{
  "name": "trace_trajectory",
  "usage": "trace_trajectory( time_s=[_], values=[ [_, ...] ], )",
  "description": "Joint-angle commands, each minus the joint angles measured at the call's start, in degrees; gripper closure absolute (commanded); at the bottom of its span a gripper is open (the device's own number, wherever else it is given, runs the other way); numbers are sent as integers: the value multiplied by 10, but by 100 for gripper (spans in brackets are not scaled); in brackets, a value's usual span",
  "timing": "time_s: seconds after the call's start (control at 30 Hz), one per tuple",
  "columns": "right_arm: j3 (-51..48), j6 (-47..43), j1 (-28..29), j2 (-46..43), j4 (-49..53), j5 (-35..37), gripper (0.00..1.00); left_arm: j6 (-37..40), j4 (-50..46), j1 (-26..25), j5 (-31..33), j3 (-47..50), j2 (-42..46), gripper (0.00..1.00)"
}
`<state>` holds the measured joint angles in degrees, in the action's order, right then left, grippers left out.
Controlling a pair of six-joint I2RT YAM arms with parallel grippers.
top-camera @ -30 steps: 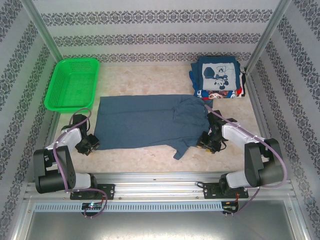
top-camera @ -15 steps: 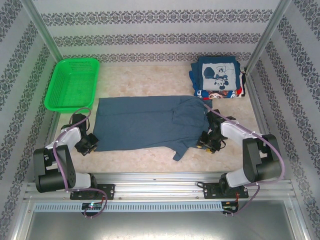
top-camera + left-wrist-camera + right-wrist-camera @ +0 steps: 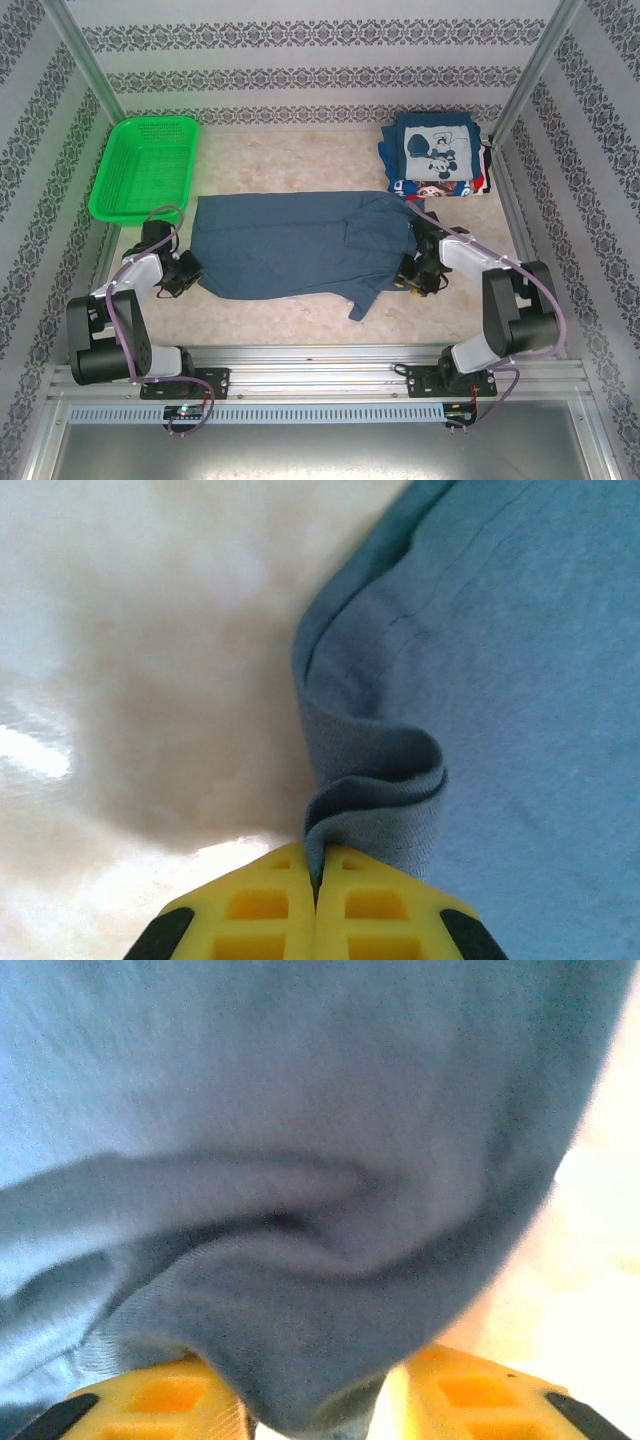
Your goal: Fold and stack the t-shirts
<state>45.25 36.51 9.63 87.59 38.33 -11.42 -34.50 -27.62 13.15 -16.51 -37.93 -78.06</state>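
A slate-blue t-shirt [image 3: 290, 245] lies spread across the middle of the table, one sleeve folded over on its right part. My left gripper [image 3: 186, 270] sits at the shirt's left edge. In the left wrist view this gripper [image 3: 318, 865] is shut on a pinched fold of the blue shirt [image 3: 500, 680]. My right gripper [image 3: 410, 270] is at the shirt's right edge. In the right wrist view its yellow fingers [image 3: 160, 1400] stand apart around a hanging lobe of the blue cloth [image 3: 300, 1110], with a gap still beside the right finger. Folded navy t-shirts with mouse prints [image 3: 435, 160] are stacked at the back right.
A green mesh basket [image 3: 145, 165] stands at the back left. Patterned walls and metal posts close in the table on three sides. Bare tabletop [image 3: 290, 310] lies between the shirt and the arm bases.
The left gripper closed on the shirt's left edge and shifted slightly away from the near edge. The right gripper moved in over the shirt's right edge and its jaws narrowed.
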Motion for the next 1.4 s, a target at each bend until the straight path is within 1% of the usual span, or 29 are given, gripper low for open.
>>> trace_trajectory(
  time_s=[0.0,0.03,0.1,0.17,0.37,0.53,0.77,0.87,0.93,0.97,1.03,1.1,1.2,1.23,1.3,1.37],
  values=[
    [35,-5,1,22,-8,18,81,13,16,-2,-19,-14,12,98],
    [46,-4,2,17,-4,15,88,15,12,-2,-20,-17,13,98],
    [70,-4,5,5,13,9,97,21,3,-2,-21,-25,17,98],
    [97,-8,5,-1,42,1,100,25,-4,-1,-21,-32,21,98],
    [160,-16,-4,9,85,-38,100,33,-19,-2,-25,-52,28,98],
    [220,-24,-8,50,93,-62,100,45,-31,-2,-29,-67,26,98],
    [290,-26,-19,126,77,-90,99,53,-36,-2,-35,-73,23,98],
    [313,-29,-24,158,70,-95,94,58,-42,-1,-37,-76,23,98],
    [326,-30,-28,177,60,-101,89,63,-46,-2,-37,-78,24,98],
    [329,-30,-31,183,51,-106,84,64,-47,-1,-38,-78,24,98],
    [334,-27,-36,201,23,-133,70,66,-48,-2,-41,-77,25,98],
    [340,-27,-38,202,11,-151,60,67,-49,-1,-48,-77,26,98],
    [333,-42,-37,162,26,-140,48,66,-50,-2,-50,-76,32,98],
    [325,-49,-38,143,39,-135,45,66,-48,-2,-52,-76,35,98],
    [293,-49,-41,95,55,-128,42,65,-48,-2,-54,-76,36,98],
    [245,-36,-41,42,47,-131,41,62,-47,-2,-56,-75,39,98]
  ],
)
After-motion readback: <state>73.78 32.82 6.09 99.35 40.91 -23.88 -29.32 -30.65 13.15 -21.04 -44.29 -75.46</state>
